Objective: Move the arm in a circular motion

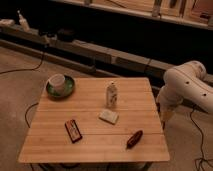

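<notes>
The arm (186, 85) is large, glossy white, made of thick rounded segments with small dark dots. It stands at the right of the camera view, just past the right edge of the wooden table (92, 135). It bends down to a yellowish tip, the gripper (164, 120), which hangs beside the table's right edge, apart from every object on it.
On the table: a white cup in a green bowl (61, 86) at the back left, a small white bottle (112, 94) in the middle, a white block (108, 116), a dark red bar (73, 131), a reddish-brown object (134, 139). Cables lie on the floor. A long low ledge (100, 50) runs behind.
</notes>
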You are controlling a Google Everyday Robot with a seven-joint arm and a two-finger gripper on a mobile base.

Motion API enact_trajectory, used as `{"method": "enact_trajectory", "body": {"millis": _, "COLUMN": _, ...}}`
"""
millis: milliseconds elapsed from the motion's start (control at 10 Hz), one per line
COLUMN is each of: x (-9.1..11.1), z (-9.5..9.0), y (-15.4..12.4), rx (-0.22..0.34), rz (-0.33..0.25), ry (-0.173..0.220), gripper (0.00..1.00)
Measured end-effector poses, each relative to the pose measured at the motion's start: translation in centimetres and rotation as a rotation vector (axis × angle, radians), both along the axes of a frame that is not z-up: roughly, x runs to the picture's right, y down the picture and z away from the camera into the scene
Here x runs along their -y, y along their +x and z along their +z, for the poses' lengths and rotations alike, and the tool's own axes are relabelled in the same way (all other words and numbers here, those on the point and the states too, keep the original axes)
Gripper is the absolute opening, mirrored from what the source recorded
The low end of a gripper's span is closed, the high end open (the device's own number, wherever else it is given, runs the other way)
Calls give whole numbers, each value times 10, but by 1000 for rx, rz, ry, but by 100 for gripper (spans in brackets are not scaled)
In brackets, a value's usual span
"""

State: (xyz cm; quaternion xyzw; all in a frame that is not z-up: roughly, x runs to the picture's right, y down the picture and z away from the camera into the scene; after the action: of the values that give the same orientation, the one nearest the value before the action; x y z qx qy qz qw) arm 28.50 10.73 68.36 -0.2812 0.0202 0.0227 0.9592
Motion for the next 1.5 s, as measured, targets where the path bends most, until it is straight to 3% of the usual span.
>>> {"method": "enact_trajectory", "body": {"millis": 1300, "x": -1, "z": 0, "y": 0, "rx": 0, "rz": -1, "ry": -1, "gripper": 65}}
{"method": "enact_trajectory", "body": {"millis": 1400, "x": 1, "z": -4, "y": -6, "rx": 9, "rz": -9, "ry": 7, "gripper": 65}}
{"method": "enact_trajectory", "body": {"millis": 1500, "x": 5, "z": -13, "y": -31, "rx": 49, "rz": -37, "ry": 21, "gripper": 65}}
